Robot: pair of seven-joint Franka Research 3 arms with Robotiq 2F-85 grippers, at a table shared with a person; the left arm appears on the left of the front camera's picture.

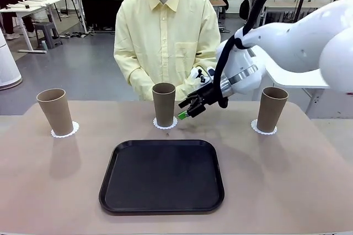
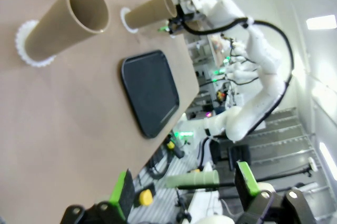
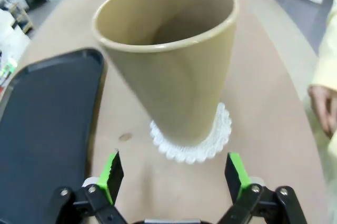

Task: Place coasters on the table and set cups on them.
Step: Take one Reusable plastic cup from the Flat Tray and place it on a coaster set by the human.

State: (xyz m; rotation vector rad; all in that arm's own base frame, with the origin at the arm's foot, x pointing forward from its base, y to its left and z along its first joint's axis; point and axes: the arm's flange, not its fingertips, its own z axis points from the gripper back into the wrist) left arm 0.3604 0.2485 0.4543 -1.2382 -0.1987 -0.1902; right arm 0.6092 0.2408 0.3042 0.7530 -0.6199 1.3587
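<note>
R claw (image 1: 186, 112) wide open, holding nothing, just beside the mid cup (image 1: 164, 104), on its right. That cup stands upright on its coaster (image 1: 165, 124), behind the tray (image 1: 162, 175). Left cup (image 1: 55, 112) and right cup (image 1: 271, 109) also sit on coasters either side of it. L claw (image 2: 184, 190) open, empty, off the table (image 1: 287, 180). Looks like the last placing is done; next: R claw pulls clear w/o bumping the mid cup.

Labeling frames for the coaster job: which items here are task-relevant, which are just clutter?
Task-relevant:
left cup on its coaster
middle cup on its coaster
right cup on its coaster
table
right tool, open beside the middle cup
left tool, open

Just lying about:
black tray
</note>
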